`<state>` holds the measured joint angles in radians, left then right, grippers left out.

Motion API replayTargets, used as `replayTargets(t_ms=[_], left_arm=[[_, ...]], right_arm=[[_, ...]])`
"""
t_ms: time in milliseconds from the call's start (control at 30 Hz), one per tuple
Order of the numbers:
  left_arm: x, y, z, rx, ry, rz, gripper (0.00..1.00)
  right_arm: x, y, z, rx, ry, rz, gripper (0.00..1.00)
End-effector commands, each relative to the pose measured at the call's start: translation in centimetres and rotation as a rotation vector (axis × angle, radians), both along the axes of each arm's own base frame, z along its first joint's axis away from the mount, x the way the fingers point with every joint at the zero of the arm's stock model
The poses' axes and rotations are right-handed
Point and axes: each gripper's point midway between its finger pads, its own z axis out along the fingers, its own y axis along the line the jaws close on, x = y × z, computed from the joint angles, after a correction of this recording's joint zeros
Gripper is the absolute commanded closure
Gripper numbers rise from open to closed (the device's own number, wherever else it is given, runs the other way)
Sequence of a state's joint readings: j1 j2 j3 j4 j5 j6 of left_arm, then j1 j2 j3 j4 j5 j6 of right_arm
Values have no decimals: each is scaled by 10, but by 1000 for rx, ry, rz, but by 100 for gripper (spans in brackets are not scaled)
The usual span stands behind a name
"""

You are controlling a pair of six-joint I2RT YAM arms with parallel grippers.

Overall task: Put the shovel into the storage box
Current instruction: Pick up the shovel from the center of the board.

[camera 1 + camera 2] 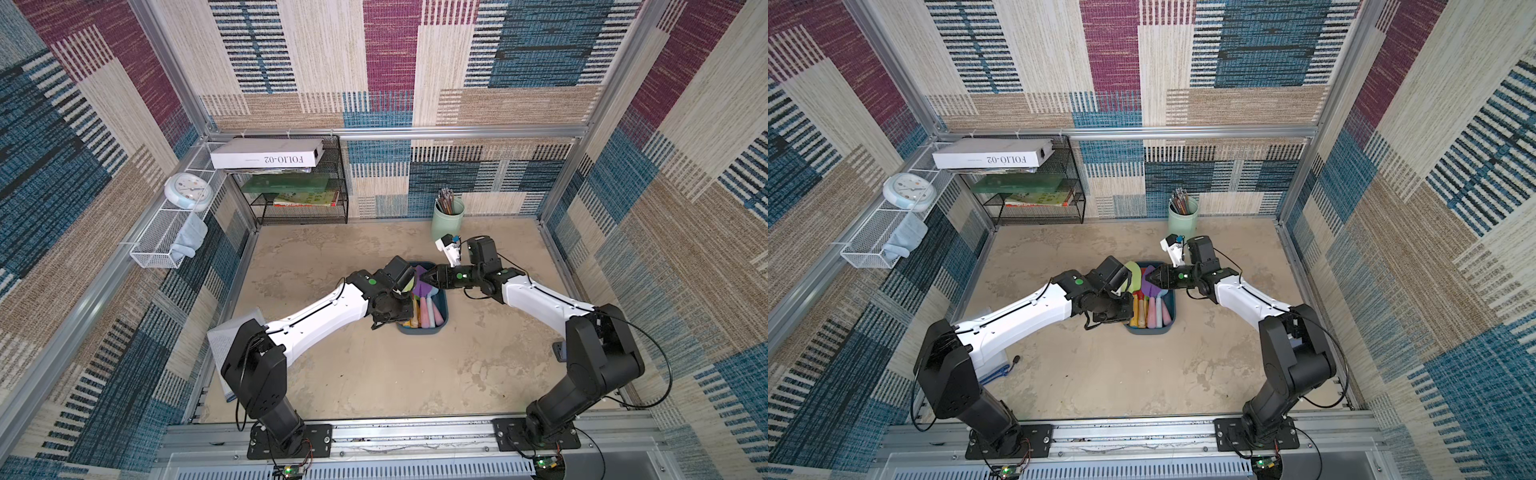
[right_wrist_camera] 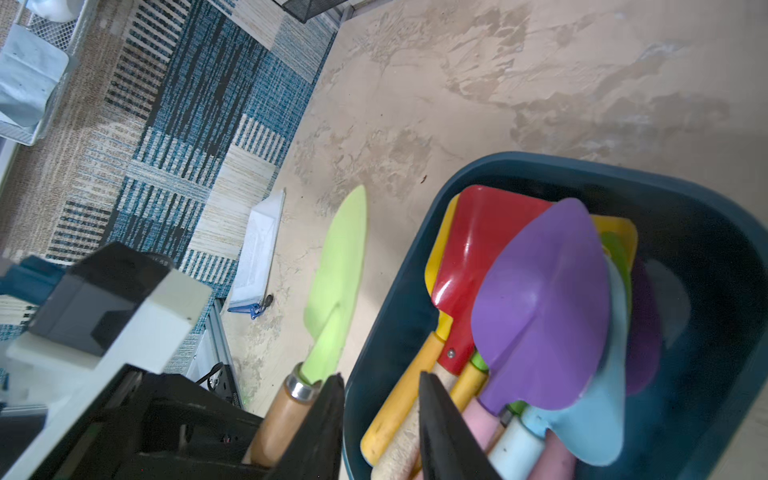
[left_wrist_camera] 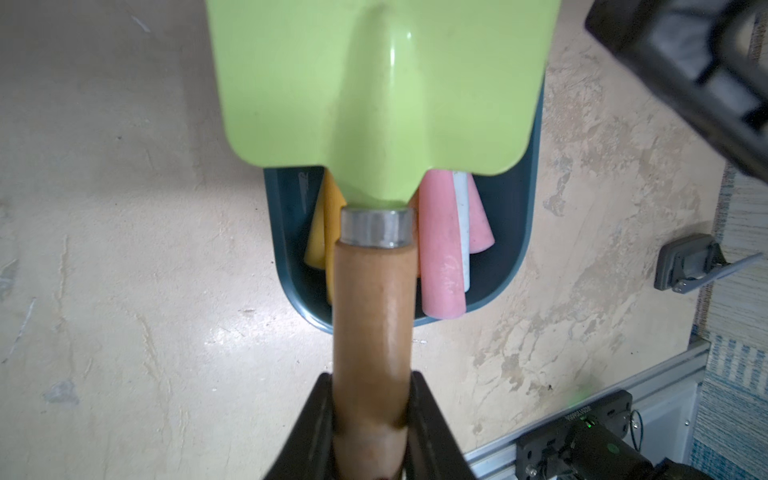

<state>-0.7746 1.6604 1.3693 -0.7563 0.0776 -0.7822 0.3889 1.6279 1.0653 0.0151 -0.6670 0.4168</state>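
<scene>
My left gripper (image 3: 372,399) is shut on the wooden handle (image 3: 374,311) of a light-green shovel (image 3: 374,83). That shovel (image 1: 1133,276) hangs in the air at the left side of the storage box (image 1: 1150,331), a dark teal tub (image 3: 511,232) that holds several coloured shovels. A purple shovel (image 2: 540,307) lies on top of them. My right gripper (image 2: 381,376) is open over the box's right part (image 2: 706,232), with nothing between its fingers. Seen from the right wrist, the green shovel (image 2: 338,266) shows just outside the box wall.
A mint-green cup (image 1: 446,220) of pencils stands behind the box. A black wire rack (image 1: 299,183) with books fills the back left corner, and a white wire basket (image 1: 166,241) hangs on the left wall. A white pouch (image 2: 259,253) lies at the table's left edge.
</scene>
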Motion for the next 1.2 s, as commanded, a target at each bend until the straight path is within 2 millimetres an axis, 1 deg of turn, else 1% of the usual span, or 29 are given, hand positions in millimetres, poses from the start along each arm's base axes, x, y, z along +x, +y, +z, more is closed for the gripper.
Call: replayTargets(t_ms=[0,333,500,600,800,933,967,1000,1100,1167], left_arm=[[2,-6,1,-5,-10,-19,100],[4,-19,7,-20,-20,-37,100],[5,-24,8,-24,-22,-43,100],[5,-24,7,-20,-23,-43,100],[7,-25,8,-14,-30,-32,100],[8,-28,11,-21,-35,-38,100],[8,-28,12,-24,-37,-39,96],[8,-29,12,-25,-37,-40,88],[7,-29,16,-30,-46,-41,59],[6,-28,19,-33,-52,-42,43]], right_arm=[[2,5,11,33,-25,9,66],[2,11,8,42,-12,19,66],[4,15,9,50,-13,26,69],[3,17,9,53,-9,32,75],[4,18,8,56,-6,32,89],[4,19,7,57,-4,32,97],[4,19,8,59,-4,33,99],[4,19,8,59,-5,33,100],[4,19,8,58,-5,32,100],[5,18,7,56,-5,27,100]])
